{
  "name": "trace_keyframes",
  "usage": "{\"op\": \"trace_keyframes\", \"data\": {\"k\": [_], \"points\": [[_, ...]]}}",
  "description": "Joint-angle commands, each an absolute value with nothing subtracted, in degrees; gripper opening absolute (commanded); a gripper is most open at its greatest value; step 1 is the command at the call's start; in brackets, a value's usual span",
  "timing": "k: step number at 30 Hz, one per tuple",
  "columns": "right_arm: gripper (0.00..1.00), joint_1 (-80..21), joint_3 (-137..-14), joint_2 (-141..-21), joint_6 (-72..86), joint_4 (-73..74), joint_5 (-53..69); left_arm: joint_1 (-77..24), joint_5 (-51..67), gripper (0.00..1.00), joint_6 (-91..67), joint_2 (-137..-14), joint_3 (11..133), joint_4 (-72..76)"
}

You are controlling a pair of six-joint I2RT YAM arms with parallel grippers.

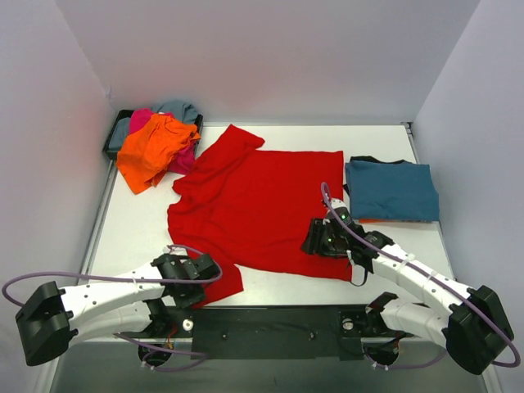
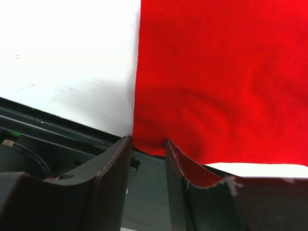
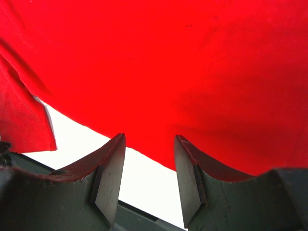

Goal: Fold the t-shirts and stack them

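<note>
The bright red t-shirt (image 1: 254,205) lies spread flat in the middle of the table. My left gripper (image 1: 205,268) is at its near left corner; in the left wrist view the gripper (image 2: 147,144) is open, with the red cloth's (image 2: 216,77) edge just between its fingertips. My right gripper (image 1: 315,237) is over the shirt's near right hem; in the right wrist view the gripper (image 3: 149,142) is open and empty, with the red hem (image 3: 159,72) just beyond its tips. A folded teal blue t-shirt (image 1: 391,190) lies at the right.
A black bin (image 1: 112,143) at the back left holds a heap of shirts: orange (image 1: 151,147) on top, then magenta pink (image 1: 141,119) and grey-blue (image 1: 178,108). Thin strips of orange and black cloth show under the teal shirt. White walls enclose the table. The dark base rail (image 1: 270,319) runs along the near edge.
</note>
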State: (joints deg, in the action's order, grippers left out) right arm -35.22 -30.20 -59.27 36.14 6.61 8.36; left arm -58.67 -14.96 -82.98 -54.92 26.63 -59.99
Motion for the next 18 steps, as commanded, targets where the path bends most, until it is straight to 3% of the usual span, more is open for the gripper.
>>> {"op": "trace_keyframes", "data": {"k": [1,9,18], "points": [[0.41,-34.80,-29.00,-58.27,36.03,7.12,9.23,-57.04,-18.02,0.38,-88.33,-54.94,25.05,-55.46],[0.41,-33.41,-28.92,-58.89,37.17,10.10,7.21,-56.51,-18.54,0.00,-87.19,-51.51,27.85,-58.71],[0.39,-21.63,-27.60,-55.46,46.48,24.69,0.18,-56.87,-19.16,0.00,-84.20,-50.10,35.94,-61.17]]}}
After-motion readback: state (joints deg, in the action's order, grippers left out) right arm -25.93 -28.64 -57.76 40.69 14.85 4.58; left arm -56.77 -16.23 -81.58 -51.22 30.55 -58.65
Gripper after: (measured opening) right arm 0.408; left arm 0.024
